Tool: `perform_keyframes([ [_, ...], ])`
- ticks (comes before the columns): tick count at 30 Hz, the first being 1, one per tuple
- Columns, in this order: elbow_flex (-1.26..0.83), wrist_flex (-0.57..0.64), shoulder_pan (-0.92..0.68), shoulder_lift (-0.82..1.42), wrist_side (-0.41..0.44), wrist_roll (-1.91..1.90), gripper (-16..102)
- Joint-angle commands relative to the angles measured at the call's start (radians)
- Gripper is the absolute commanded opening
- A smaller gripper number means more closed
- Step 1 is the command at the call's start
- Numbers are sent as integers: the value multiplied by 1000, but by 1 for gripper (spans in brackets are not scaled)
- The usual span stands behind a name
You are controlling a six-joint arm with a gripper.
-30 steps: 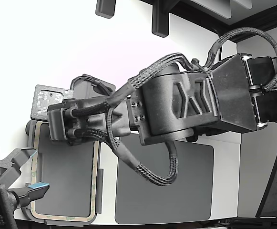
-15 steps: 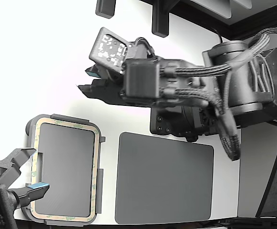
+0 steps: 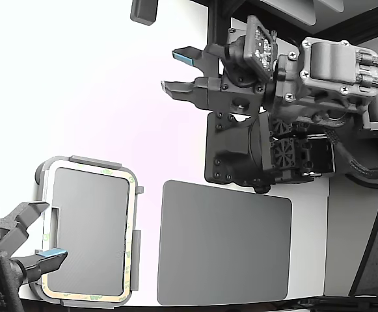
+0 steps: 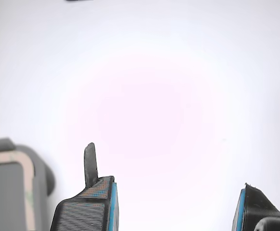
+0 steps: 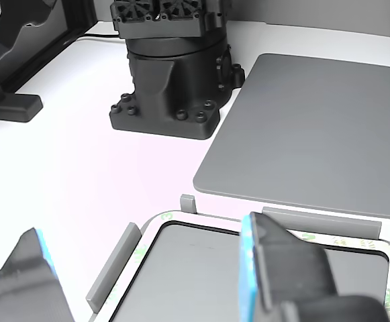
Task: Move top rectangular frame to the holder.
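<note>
Frame point(image 3: 131, 214) already sits seated in the holder point(image 3: 88, 162) on the table point(image 3: 78, 84); end effector point(image 3: 175, 71) hangs above, open and empty, so little seems left.

Frame point(image 3: 90, 296) — thin rounded rectangle, pale beige-green mottled border, dark grey inside — lies flat in the holder point(image 3: 78, 160), a light grey tray with raised edge tabs, at the exterior view's lower left on the white table.
</note>
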State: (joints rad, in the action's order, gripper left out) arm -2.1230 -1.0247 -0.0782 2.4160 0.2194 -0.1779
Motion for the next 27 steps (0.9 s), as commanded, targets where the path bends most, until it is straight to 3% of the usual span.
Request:
perform_keyframes([
  [1,-97,37,29,129,-3,-15,100],
  [11,-367,92,29,410,-14,25,100],
  [16,-472,48,29,537,-21,41,100],
  [23,-512,49,28,529,11,6,100],
  [27,-515,51,26,538,-32,40,100],
])
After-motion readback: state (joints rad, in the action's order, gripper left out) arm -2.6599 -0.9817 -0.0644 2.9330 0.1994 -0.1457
